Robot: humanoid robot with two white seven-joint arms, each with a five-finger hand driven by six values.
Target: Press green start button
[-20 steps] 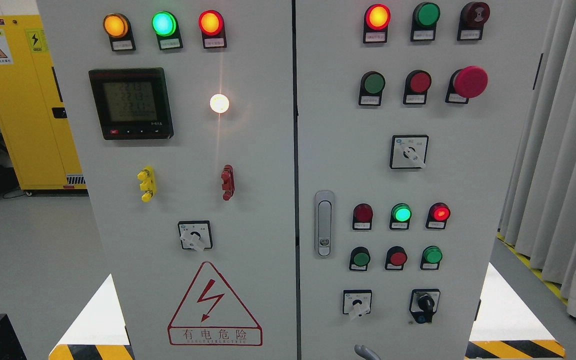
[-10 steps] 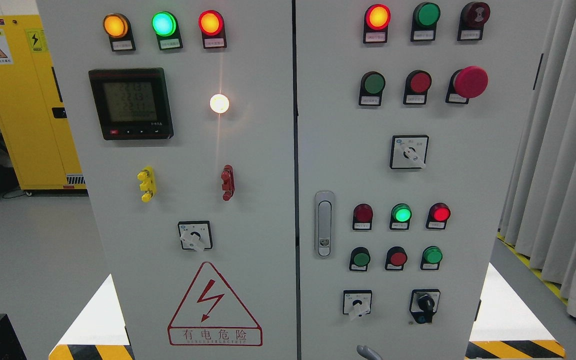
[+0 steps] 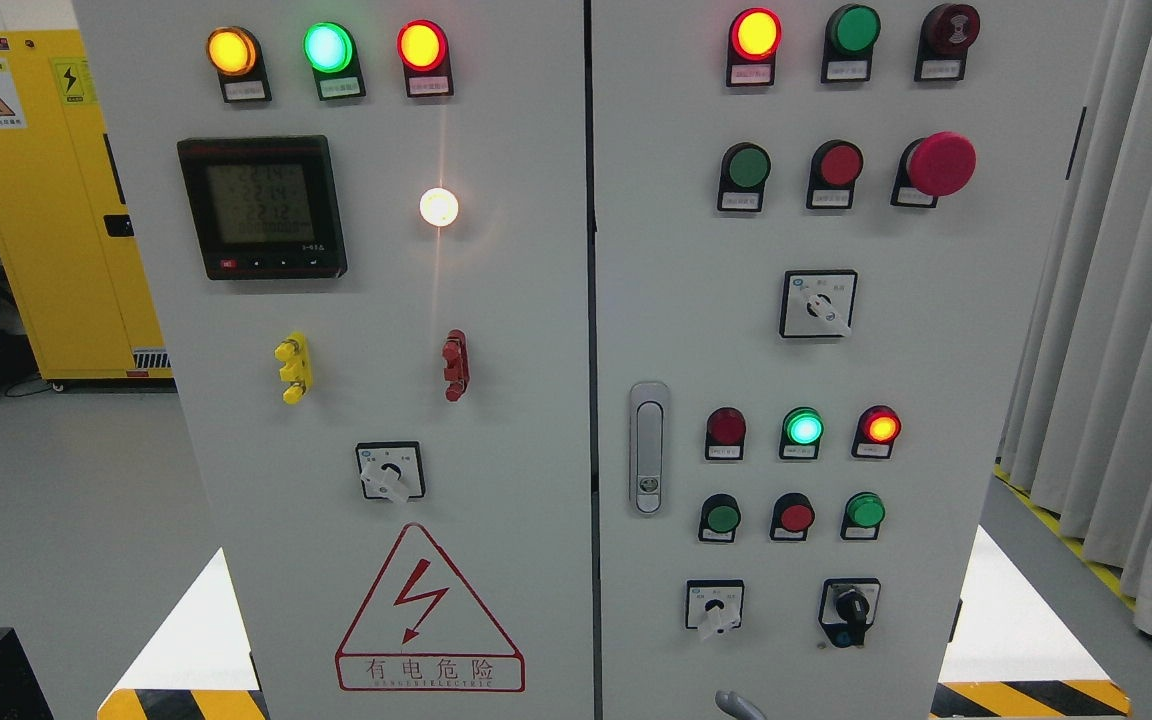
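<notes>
Green button (image 3: 722, 518): just right of latch (image 3: 647, 447), at its lower end; 1 of 3 green.
Hand (image 3: 736, 705): sliver at bottom edge, below latch; grip state cannot be told.
Room: white rotary switch between hand and button.

Left door of the grey cabinet (image 3: 516, 320) carries a digital meter (image 3: 262, 207), a lit white lamp (image 3: 439, 207) and a red-bordered warning triangle (image 3: 429, 610). A yellow cabinet (image 3: 36, 200) stands at far left on the floor. Grey curtains (image 3: 1126, 350) hang at right.
</notes>
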